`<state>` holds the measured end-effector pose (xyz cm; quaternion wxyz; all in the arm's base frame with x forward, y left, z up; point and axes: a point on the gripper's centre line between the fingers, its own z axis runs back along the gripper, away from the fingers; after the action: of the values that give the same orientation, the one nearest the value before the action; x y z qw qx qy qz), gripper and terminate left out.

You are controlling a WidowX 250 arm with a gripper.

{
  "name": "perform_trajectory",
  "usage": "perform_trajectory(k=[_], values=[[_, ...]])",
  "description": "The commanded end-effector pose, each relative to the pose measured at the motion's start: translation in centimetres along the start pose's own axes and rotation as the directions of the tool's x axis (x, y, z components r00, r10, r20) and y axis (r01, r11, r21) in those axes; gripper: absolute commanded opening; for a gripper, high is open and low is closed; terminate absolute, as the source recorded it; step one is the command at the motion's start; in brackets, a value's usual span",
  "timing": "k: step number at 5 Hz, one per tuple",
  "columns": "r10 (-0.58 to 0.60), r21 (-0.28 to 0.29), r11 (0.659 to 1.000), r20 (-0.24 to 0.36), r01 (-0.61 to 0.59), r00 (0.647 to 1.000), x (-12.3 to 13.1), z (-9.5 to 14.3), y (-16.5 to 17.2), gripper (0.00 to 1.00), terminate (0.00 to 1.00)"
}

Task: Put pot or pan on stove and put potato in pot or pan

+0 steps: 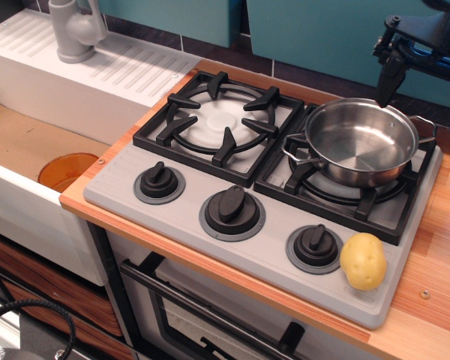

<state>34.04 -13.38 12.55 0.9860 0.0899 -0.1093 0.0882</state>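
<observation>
- The pot [358,142] is sitting on the right burner grate of the stove [262,202], right of centre in the frame, and nothing is lying inside it.
- The potato [363,261] is resting on the stove's grey lower right corner, just beside the rightmost knob [314,247].
- The gripper [416,79] is hanging at the upper right, above the pot's far rim and apart from it; one dark finger [388,75] is showing, the other is running past the frame edge, so I cannot tell its state.
- An orange disc [67,171] is lying in the sink [30,142] at the left.
- No readable writing is showing anywhere.
</observation>
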Motion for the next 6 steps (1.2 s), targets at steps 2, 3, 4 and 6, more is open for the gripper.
perform_trajectory(k=[2, 3, 4, 6], values=[[0.103, -0.006, 0.995, 0.052, -0.103, 0.993, -1.9, 2.5, 0.5, 1.0, 0.0], [0.139, 0.014, 0.99, 0.068, -0.14, 0.988, -4.1, 2.3, -0.1, 1.0, 0.0], [0.163, 0.025, 0.986, 0.095, -0.166, 0.982, -5.6, 1.8, -1.0, 1.0, 0.0], [0.189, 0.022, 0.981, 0.143, -0.194, 0.971, -8.3, -0.2, -1.9, 1.0, 0.0]])
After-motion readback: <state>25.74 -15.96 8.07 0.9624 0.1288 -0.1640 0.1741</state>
